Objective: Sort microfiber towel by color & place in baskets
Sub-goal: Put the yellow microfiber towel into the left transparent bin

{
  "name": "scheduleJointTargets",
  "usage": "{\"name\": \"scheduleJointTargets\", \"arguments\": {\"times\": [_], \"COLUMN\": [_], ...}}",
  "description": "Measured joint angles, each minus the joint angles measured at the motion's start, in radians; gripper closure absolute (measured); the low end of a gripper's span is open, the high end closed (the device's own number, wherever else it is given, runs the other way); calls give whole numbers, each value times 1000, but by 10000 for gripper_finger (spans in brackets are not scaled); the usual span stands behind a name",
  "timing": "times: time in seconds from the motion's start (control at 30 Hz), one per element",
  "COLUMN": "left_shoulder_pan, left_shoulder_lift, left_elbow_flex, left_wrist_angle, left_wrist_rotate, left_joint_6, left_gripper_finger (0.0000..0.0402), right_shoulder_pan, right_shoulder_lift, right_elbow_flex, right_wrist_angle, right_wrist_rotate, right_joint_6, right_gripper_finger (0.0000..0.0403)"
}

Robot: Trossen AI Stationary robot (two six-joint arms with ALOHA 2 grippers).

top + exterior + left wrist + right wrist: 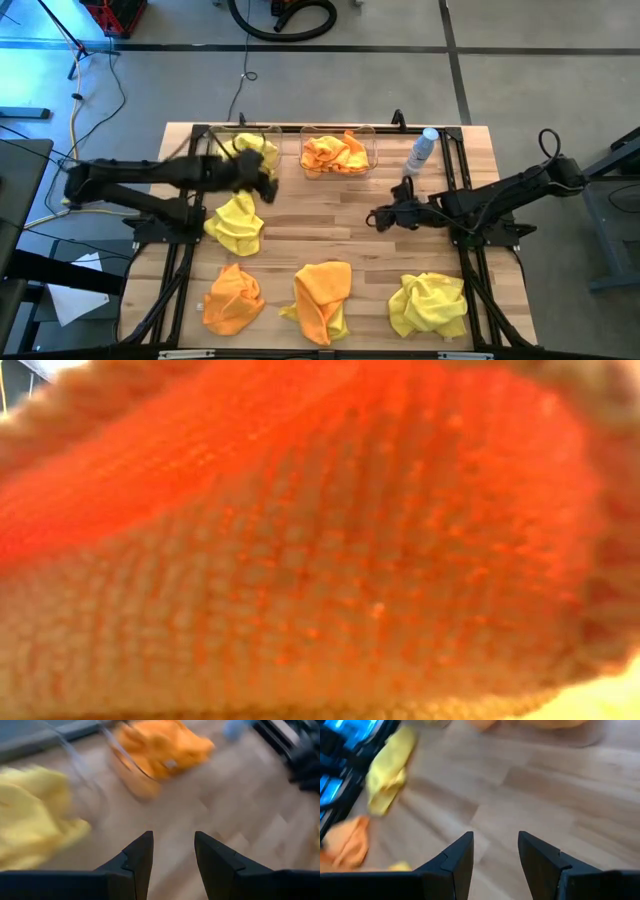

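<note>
Two clear baskets stand at the table's far edge. The left basket (pixel 228 135) holds a yellow towel (pixel 256 150), which also shows in the left wrist view (pixel 30 815). The right basket (pixel 338 172) holds an orange towel (pixel 335 152) (pixel 162 745). Loose on the table lie a yellow towel (pixel 237 222), two orange towels (pixel 232 298) (pixel 320 293) and another yellow towel (pixel 430 303). My left gripper (pixel 268 188) (pixel 173 837) hovers open and empty just near of the left basket. My right gripper (pixel 378 217) (pixel 495 837) is open over bare wood at mid-table.
A pale bottle with a blue top (pixel 422 150) stands right of the orange basket. Black frame rails (pixel 462 170) run along the table's sides. An orange towel (pixel 320 540) fills the whole low view, right at the lens. Bare wood (pixel 320 225) lies between the grippers.
</note>
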Motion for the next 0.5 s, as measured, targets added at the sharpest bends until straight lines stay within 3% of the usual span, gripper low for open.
{"name": "scheduleJointTargets", "arguments": {"times": [0.2, 0.5], "left_shoulder_pan": [-222, -424], "left_shoulder_lift": [107, 221], "left_elbow_flex": [0, 0], "left_wrist_angle": [-1, -2], "left_wrist_rotate": [-51, -111], "left_joint_6": [-155, -395], "left_gripper_finger": [271, 271], "right_shoulder_pan": [47, 84], "right_shoulder_lift": [0, 0], "right_elbow_flex": [0, 0], "right_wrist_angle": [28, 25], "right_wrist_rotate": [-53, -82], "right_joint_6": [-65, -105], "right_gripper_finger": [254, 254]}}
